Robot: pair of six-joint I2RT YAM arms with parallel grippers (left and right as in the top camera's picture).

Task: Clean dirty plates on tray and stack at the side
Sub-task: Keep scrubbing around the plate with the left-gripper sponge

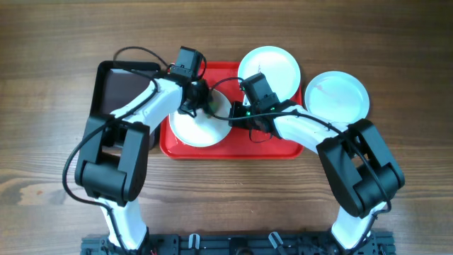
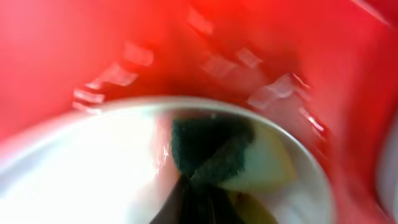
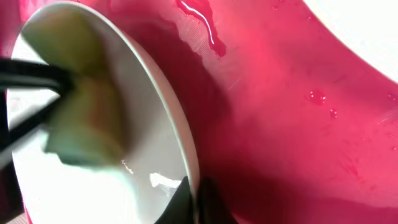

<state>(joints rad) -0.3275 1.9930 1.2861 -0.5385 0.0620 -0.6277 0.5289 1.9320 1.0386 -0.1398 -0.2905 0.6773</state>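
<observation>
Tray [image 1: 233, 150] holds plate [image 1: 202, 131], sponge [image 2: 261, 165] on it.

1. Quantity of plates [image 1: 202, 133] [image 1: 279, 64] [image 1: 340, 95]: three, all round and pale.
2. Quantity of trays: two, namely one red tray [image 1: 241, 149] and one dark brown tray [image 1: 117, 88].
3. Quantity of sponges: one sponge [image 2: 236, 155], yellow with a dark green face.
4. Quantity of robot arms: two, namely one left arm [image 1: 145, 106] and one right arm [image 1: 304, 127].
</observation>
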